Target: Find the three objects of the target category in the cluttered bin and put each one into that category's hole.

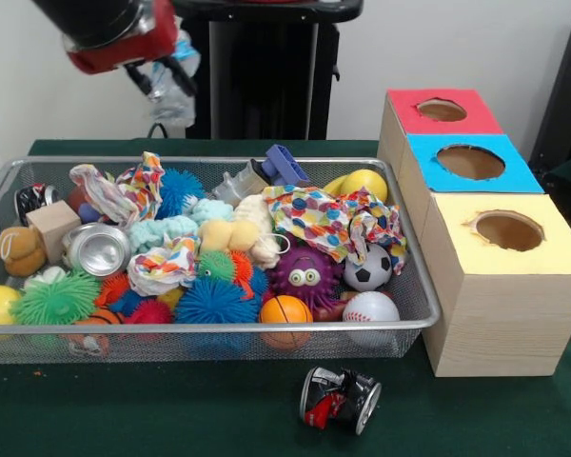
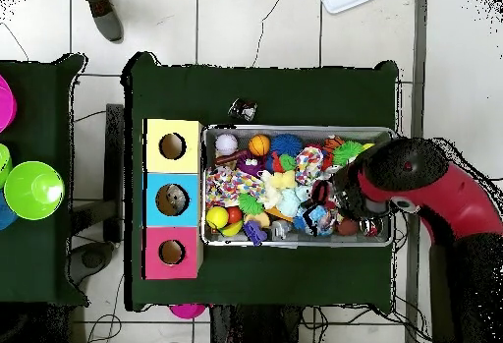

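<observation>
My gripper (image 1: 165,78) hangs high above the back left part of the wire mesh bin (image 1: 209,329), shut on a wrinkly see-through plastic bottle (image 1: 174,99) with a bluish label. In the overhead view the gripper (image 2: 330,205) is over the right part of the bin (image 2: 295,130); the bottle is hard to tell apart there. A second greyish see-through bottle (image 1: 238,183) seems to lie at the bin's back, next to a blue piece. The red-topped hole (image 1: 442,109) is the farthest of the three boxes, also seen in the overhead view (image 2: 172,252).
The bin holds balls, spiky toys, polka-dot paper wads (image 1: 328,221) and a silver can (image 1: 97,249). The blue-topped hole (image 1: 470,162) and yellow-topped hole (image 1: 508,230) stand beside the red one. A crushed can (image 1: 340,400) lies on the green table before the bin. A person's shoe (image 2: 103,15) shows.
</observation>
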Controlling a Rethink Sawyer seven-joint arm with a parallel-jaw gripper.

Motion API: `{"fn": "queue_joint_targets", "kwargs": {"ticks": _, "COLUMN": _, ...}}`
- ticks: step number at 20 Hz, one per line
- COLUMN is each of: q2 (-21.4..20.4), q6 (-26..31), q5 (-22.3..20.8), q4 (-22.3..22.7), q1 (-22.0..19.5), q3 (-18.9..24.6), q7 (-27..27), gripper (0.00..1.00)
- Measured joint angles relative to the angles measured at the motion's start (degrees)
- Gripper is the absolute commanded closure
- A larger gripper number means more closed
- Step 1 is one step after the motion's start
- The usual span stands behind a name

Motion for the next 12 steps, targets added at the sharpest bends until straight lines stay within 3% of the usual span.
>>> {"fn": "queue_joint_targets", "kwargs": {"ticks": 12, "q2": -2.1, "q6": -3.4, "q5": 9.6, "q4": 10.7, "q1": 5.8, "q3": -3.6, "q7": 0.5, "gripper": 1.00}}
